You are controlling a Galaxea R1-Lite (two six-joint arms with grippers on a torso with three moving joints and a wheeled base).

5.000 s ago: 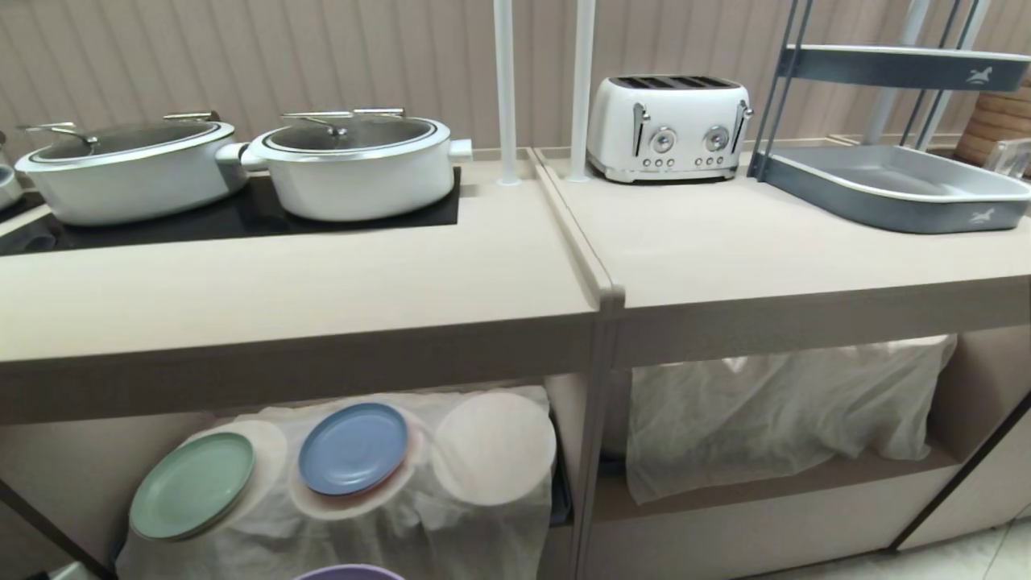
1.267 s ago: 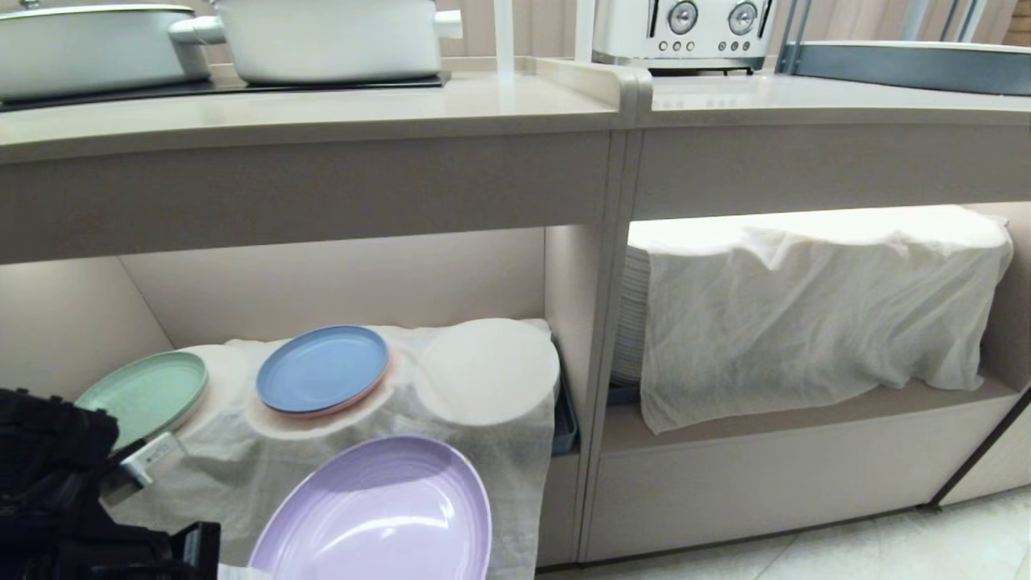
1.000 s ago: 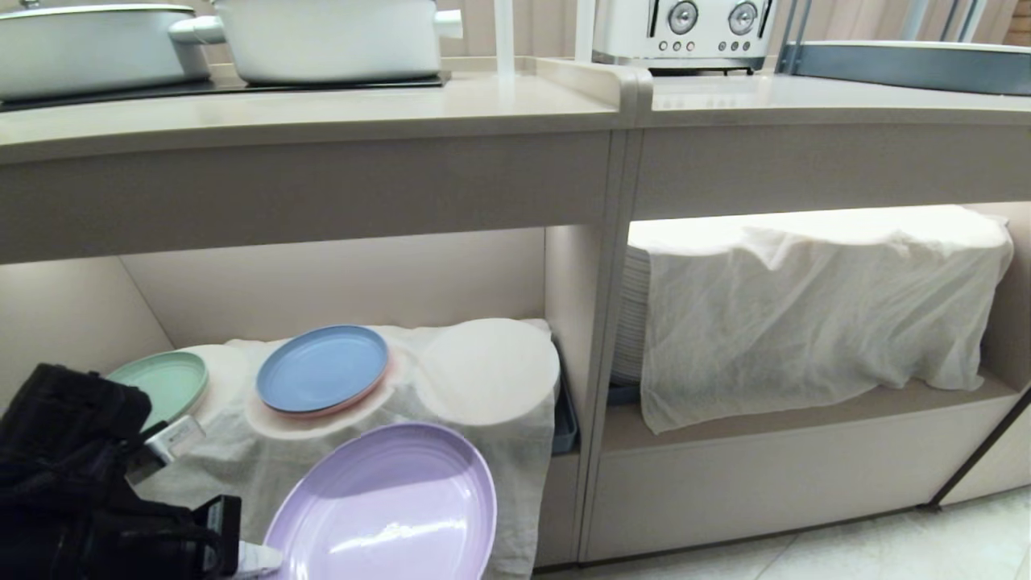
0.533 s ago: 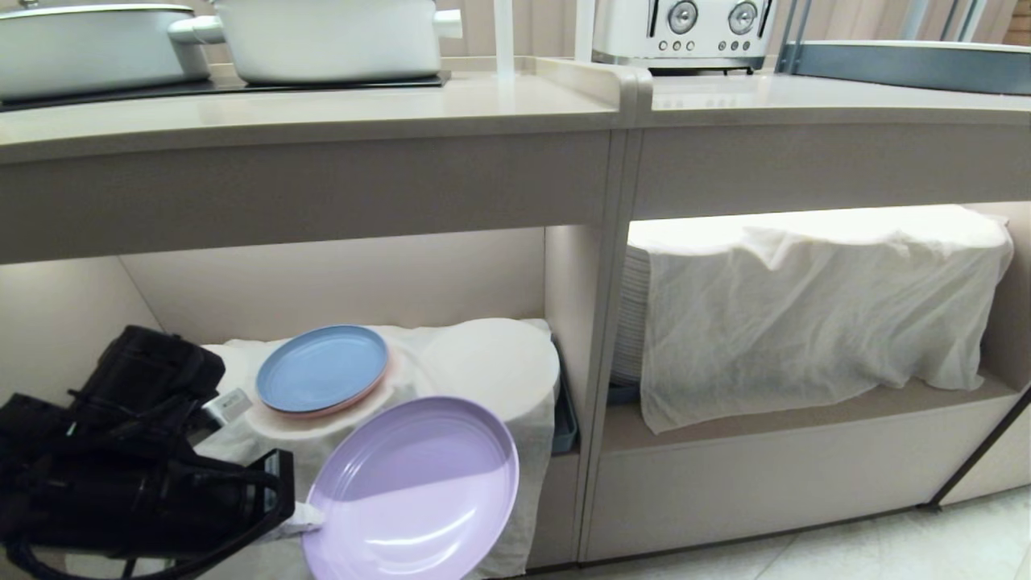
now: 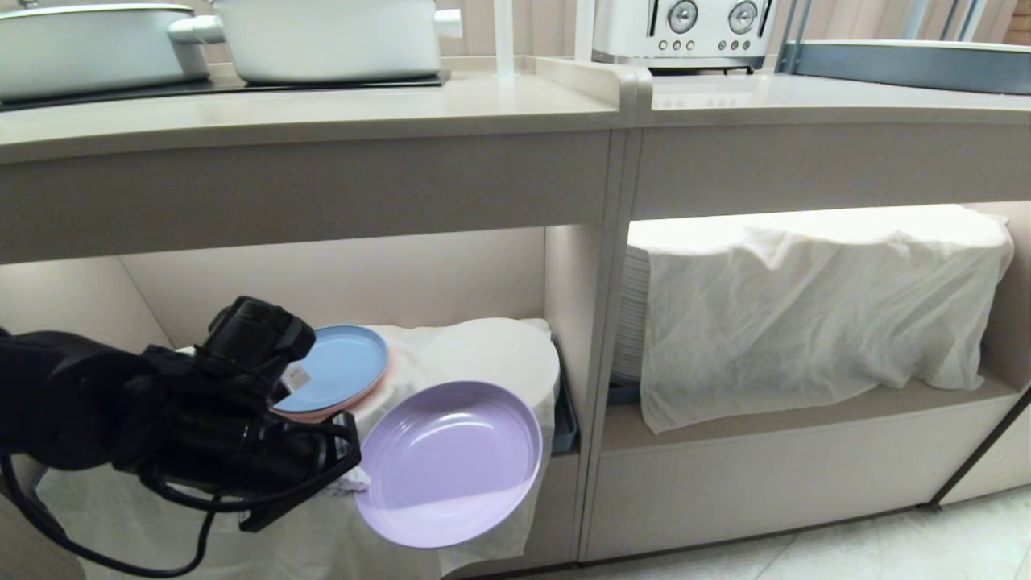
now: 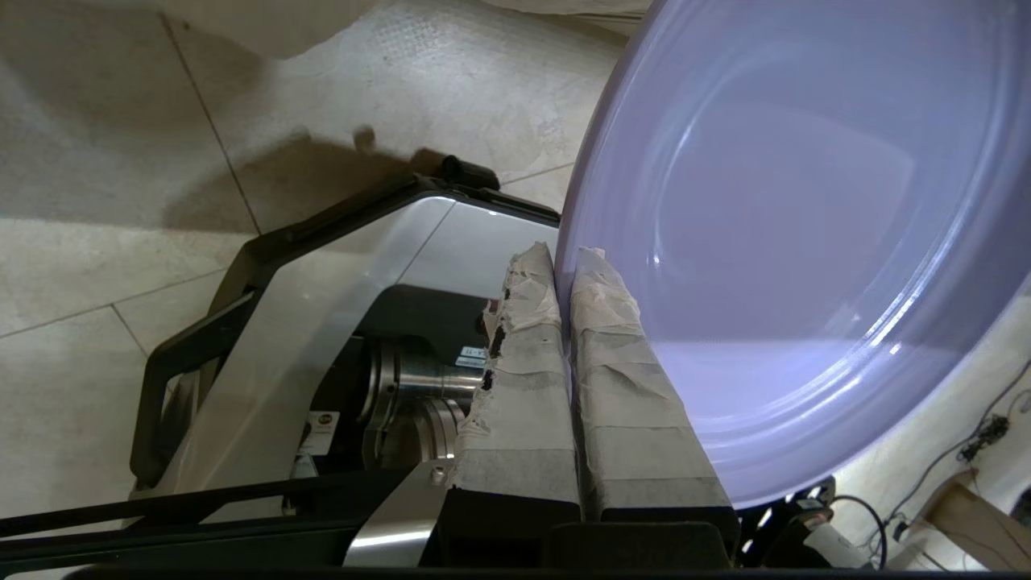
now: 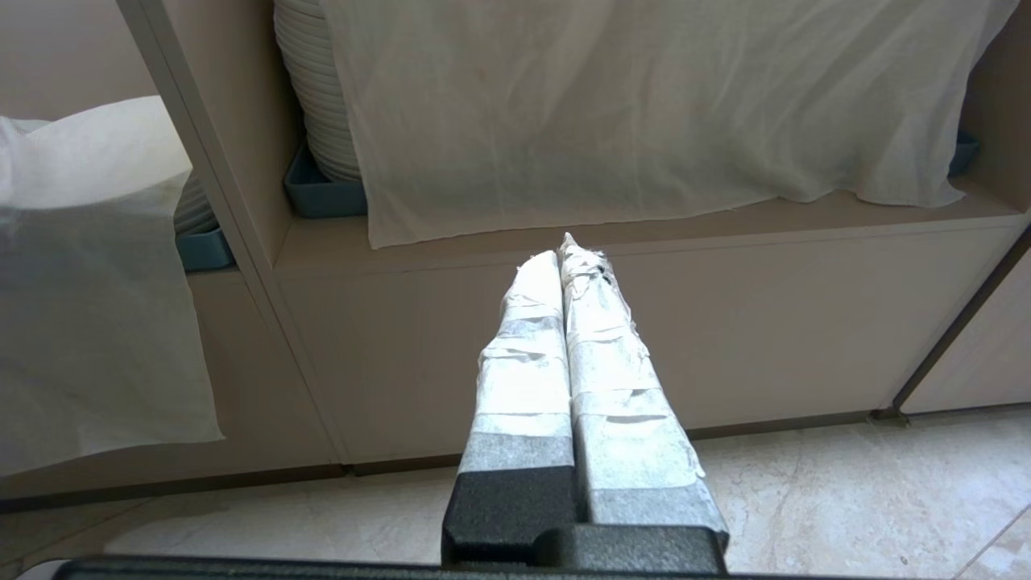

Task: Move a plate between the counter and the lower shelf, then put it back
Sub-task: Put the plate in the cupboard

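Observation:
The lilac plate [image 5: 451,463] hangs tilted in the air just in front of the left cubby of the lower shelf [image 5: 338,278], below the counter [image 5: 322,113]. My left gripper [image 5: 353,482] is shut on the plate's left rim. In the left wrist view the taped fingers [image 6: 523,338] pinch the rim of the plate [image 6: 805,242] above the floor and my own base. My right gripper [image 7: 568,250] is shut on nothing, low in front of the right cubby and outside the head view.
A blue plate [image 5: 338,366] lies on cloth-covered stacks [image 5: 491,362] inside the left cubby, behind the lilac plate. A draped white cloth [image 5: 805,306] fills the right cubby. White pots [image 5: 330,36], a toaster [image 5: 685,28] and a blue-grey tray [image 5: 910,68] stand on the counter.
My left arm has risen and swung right, carrying the lilac plate up towards the left cubby's opening. The arm now covers the green plate. The right arm has stayed still.

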